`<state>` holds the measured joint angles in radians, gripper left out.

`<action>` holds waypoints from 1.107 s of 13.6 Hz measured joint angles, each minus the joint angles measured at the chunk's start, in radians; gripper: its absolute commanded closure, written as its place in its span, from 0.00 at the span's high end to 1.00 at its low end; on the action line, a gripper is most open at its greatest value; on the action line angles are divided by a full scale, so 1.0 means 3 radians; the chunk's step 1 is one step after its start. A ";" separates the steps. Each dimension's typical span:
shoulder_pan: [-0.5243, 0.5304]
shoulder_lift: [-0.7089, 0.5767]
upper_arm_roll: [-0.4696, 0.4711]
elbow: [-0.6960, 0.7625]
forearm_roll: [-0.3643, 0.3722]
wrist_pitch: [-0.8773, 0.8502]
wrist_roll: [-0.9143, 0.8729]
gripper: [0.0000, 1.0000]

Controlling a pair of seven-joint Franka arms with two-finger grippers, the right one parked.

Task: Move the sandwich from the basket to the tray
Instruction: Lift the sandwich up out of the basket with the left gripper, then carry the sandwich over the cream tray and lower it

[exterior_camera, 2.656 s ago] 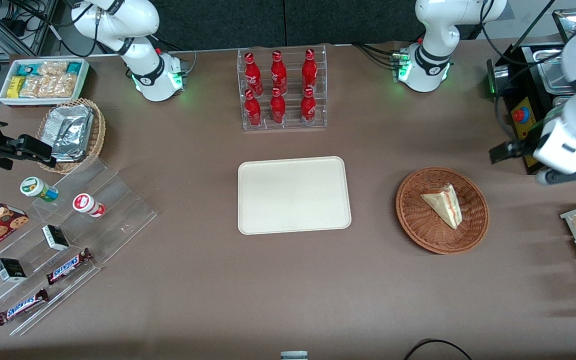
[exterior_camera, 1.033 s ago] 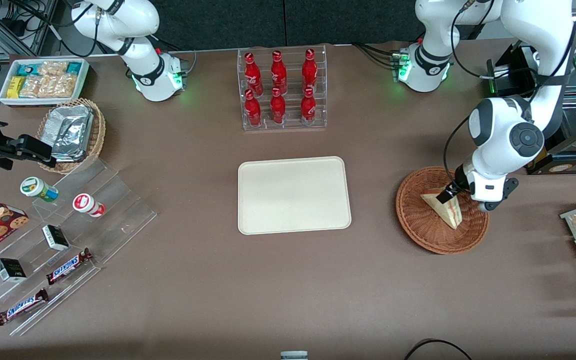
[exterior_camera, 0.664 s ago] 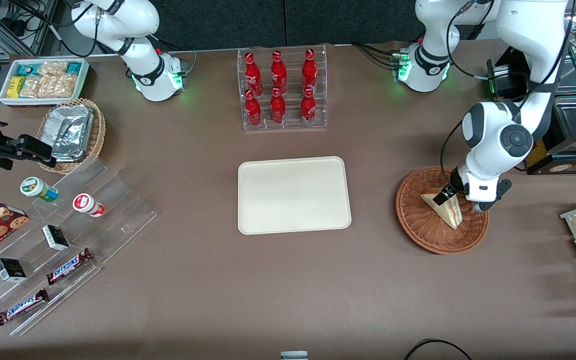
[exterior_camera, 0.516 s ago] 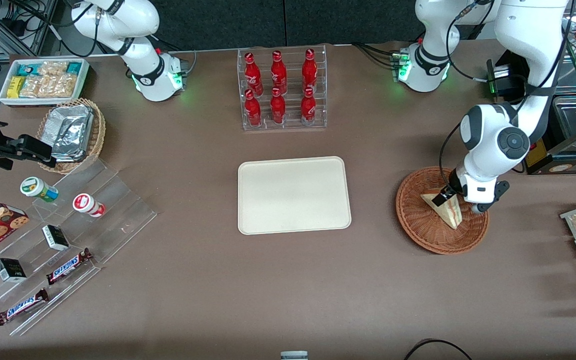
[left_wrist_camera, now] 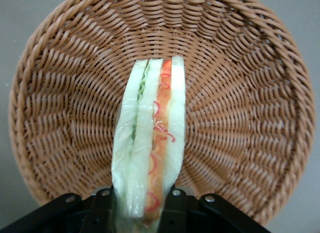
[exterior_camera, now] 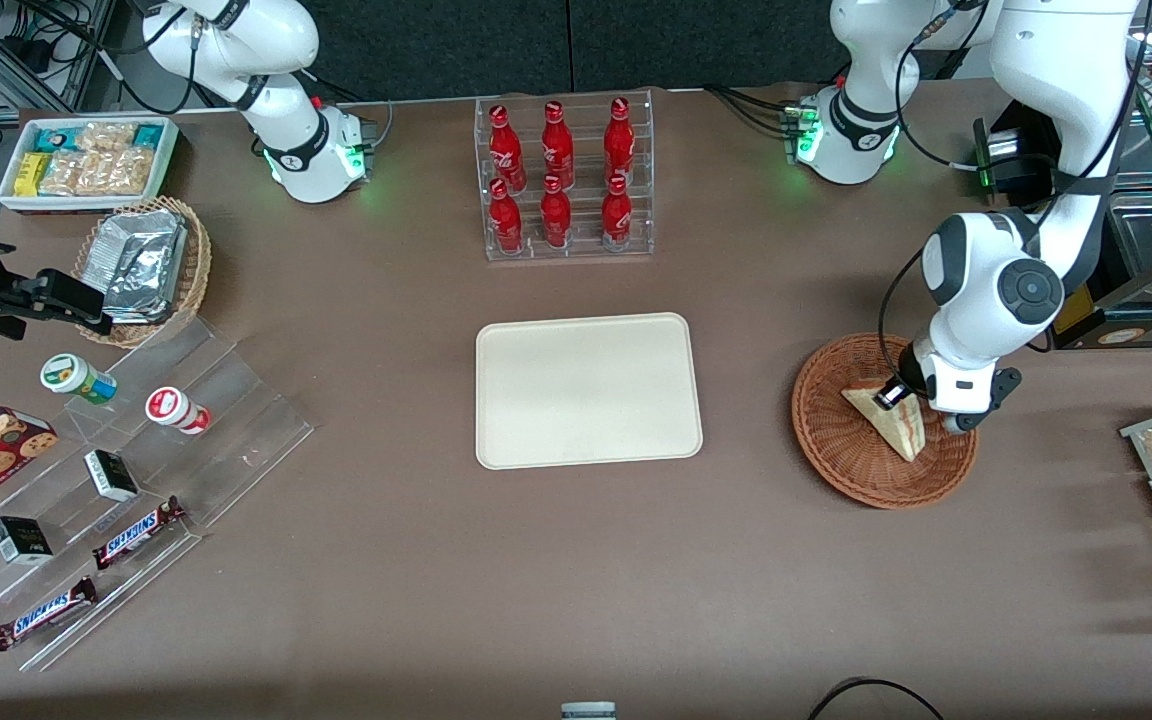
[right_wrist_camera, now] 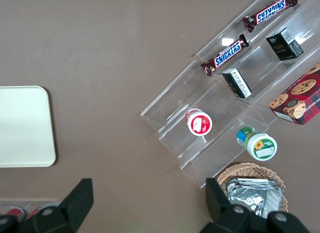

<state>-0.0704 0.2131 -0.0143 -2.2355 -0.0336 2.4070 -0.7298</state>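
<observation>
Front view: your gripper (exterior_camera: 894, 394) sits low in the basket (exterior_camera: 836, 450) at the sandwich's (exterior_camera: 898, 428) thick end; the tray (exterior_camera: 586, 390) is well apart.
Left wrist view: the fingers (left_wrist_camera: 102, 205) flank the sandwich (left_wrist_camera: 150, 143), apparently touching, not visibly squeezing.
Risk: soft bread may slip or crush.
Hidden: fingertips are cut off; grip unconfirmed.

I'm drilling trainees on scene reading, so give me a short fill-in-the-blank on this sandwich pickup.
1. The sandwich lies in the ____.
2. The gripper has a finger on each side of the ____.
3. The tray has ____ on it.
4. The clear rack holds ____ red bottles.

Missing words: basket; sandwich; nothing; six
</observation>
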 measured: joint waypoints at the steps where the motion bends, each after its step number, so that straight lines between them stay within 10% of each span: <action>1: -0.0013 -0.0044 -0.0004 0.0147 0.0054 -0.0292 0.0001 0.00; 9: -0.0066 -0.0451 -0.0548 0.1387 0.0177 -0.2270 0.0006 0.00; 15: -0.0104 -0.0389 -0.1372 0.1733 0.0178 -0.2473 -0.0161 0.00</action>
<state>-0.1015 0.0963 -0.4259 -1.7155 0.0199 1.6652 -0.7780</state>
